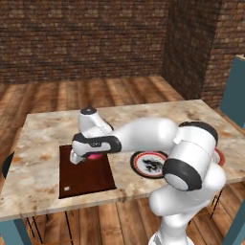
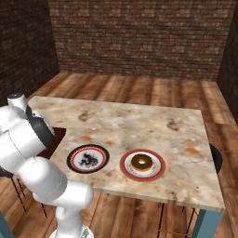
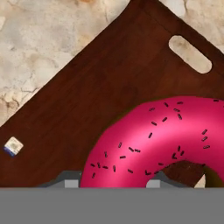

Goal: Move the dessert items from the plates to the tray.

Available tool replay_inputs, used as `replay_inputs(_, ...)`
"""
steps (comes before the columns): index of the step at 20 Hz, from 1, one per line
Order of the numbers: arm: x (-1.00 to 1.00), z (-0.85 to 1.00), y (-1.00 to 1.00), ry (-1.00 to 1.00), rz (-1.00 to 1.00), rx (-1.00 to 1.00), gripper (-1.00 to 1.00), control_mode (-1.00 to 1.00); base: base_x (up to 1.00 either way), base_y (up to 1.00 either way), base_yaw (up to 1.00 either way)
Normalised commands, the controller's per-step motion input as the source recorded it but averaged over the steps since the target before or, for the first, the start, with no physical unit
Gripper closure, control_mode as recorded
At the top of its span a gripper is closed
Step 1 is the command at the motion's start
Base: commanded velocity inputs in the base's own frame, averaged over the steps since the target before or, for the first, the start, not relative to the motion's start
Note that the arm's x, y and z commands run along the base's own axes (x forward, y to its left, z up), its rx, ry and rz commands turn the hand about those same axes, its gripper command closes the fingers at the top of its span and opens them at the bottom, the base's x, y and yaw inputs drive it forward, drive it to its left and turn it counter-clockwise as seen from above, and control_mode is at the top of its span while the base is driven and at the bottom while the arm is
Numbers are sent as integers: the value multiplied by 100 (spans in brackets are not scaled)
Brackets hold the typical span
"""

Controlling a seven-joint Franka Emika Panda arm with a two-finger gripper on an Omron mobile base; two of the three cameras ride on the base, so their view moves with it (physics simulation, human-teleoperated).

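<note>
The arm's tool (image 1: 79,159) hangs low over the flat dark brown rectangular wooden tray (image 1: 86,178), which lies on the marbled beige stone tabletop (image 1: 43,134) toward its left end in the left base view. The tool is clamped on the small ring doughnut with bright pink frosting and dark sprinkles (image 3: 166,144); in the hand view that doughnut sits right at the finger tips with the tray's dark wood behind it, and the tray's small oval handle slot (image 3: 190,54) shows near one end. Whether the doughnut already touches the board cannot be told. To the right of the tray, the round white plate with a black rim, red ring and dark centre pattern (image 2: 88,158) lies with nothing on it. Just beside it, further right, the plain red-rimmed round white plate (image 2: 142,164) carries the brown ring doughnut with caramel glaze (image 2: 141,161) at its centre. A small white label (image 3: 13,146) is stuck to the tray's surface.
</note>
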Motion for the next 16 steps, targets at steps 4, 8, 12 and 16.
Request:
replay_inputs(4, 31, -4, 9, 0, 0, 0, 100, -100, 0, 0, 0)
replay_inputs(8, 20, 0, 0, 0, 0, 0, 100, -100, 0, 0, 0)
replay_inputs(12, 19, -5, 0, 0, 0, 0, 100, -100, 0, 0, 0)
replay_inputs(16, 7, -21, 0, 0, 0, 0, 100, -100, 0, 0, 0)
